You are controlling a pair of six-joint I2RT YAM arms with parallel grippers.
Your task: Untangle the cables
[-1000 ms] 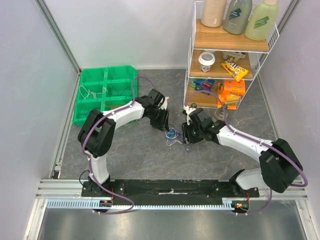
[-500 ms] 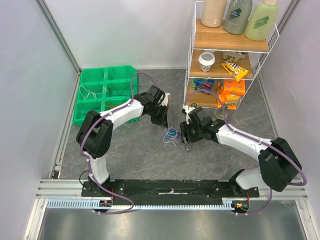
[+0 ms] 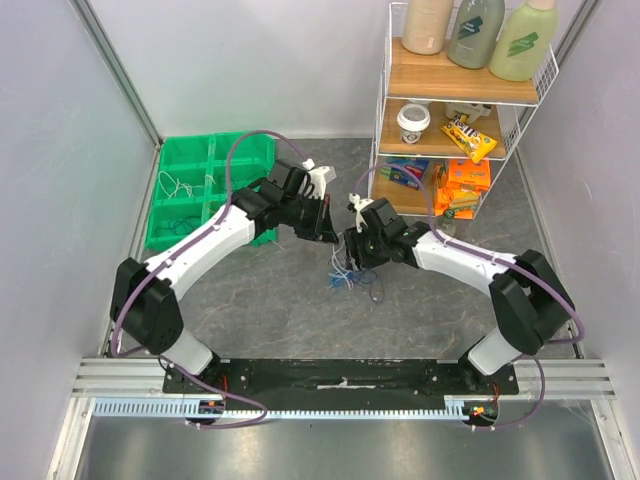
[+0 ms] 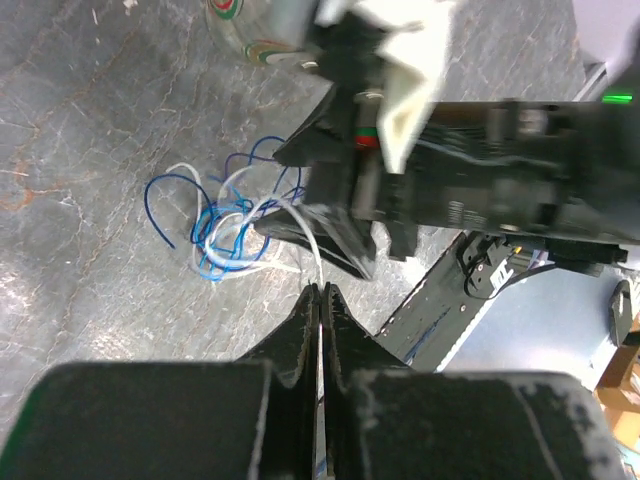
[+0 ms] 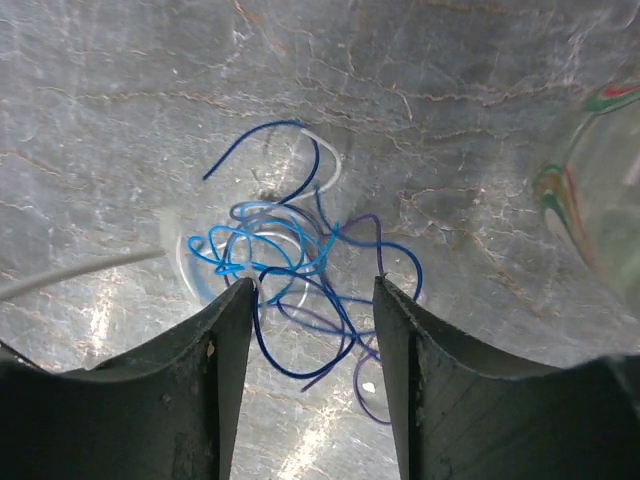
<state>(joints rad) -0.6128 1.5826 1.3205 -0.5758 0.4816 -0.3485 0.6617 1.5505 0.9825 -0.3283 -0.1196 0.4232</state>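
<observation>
One white strand [image 4: 303, 228] is pinched in the clenched tips of our left claw [image 4: 320, 292]. It runs from those tips down into the cables [image 5: 290, 262], a loose blue, white and purple knot on the table [image 5: 120, 80] just ahead of that claw. Our right claw [image 5: 310, 292] stands released and grips nothing, its fingers astride the knot's near edge.

We judge the main risk to be a pull on the strand while nothing pins the heap: the whole knot would ride along or cinch tighter. The thin strand could also slip from the tips. If the right claw closes on that same strand, both claws fight over one wire. A glass cup [image 5: 600, 190] just off the right claw's right side could be knocked.
</observation>
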